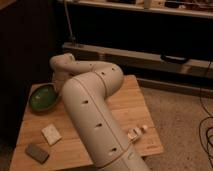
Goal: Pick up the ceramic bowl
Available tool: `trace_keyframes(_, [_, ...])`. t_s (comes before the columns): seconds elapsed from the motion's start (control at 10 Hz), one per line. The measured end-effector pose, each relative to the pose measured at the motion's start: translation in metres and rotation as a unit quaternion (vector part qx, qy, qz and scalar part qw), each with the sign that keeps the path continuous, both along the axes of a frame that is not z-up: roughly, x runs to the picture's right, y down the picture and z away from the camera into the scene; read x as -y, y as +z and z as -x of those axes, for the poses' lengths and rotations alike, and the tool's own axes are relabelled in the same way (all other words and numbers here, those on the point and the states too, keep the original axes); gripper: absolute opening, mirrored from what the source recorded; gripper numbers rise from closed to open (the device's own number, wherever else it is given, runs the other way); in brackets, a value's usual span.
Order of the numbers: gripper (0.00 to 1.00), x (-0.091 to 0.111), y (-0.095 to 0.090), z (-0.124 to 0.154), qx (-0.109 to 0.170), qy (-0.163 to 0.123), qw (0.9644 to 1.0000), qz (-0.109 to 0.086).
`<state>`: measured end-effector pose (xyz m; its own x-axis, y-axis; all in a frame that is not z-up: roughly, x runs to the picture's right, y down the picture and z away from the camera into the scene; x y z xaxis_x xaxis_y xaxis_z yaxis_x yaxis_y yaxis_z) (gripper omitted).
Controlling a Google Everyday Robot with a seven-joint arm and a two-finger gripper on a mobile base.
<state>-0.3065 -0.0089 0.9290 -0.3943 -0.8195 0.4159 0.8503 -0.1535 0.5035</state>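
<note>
Can't see the tool at all. It's tucked behind the arm [95, 115], down at the right side of the ceramic bowl [40, 98], so that edge of the bowl is covered too. The arm's big link runs off the bottom edge and blocks the middle of the counter [131, 102]. The counter's lower left corner gets cropped as well. There's a little pale thing [136, 133] right by the arm, way too small to make out. The cables [206, 135] on the floor run off the right edge.
</note>
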Motion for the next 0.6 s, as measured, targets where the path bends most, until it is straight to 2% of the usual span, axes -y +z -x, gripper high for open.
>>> trace_keyframes(0.2, [0.1, 0.006, -0.01, -0.002, 0.0, -0.006, 1.0, 0.004])
trace_keyframes(0.6, [0.1, 0.003, -0.016, -0.003, -0.002, -0.013, 0.9999, 0.007])
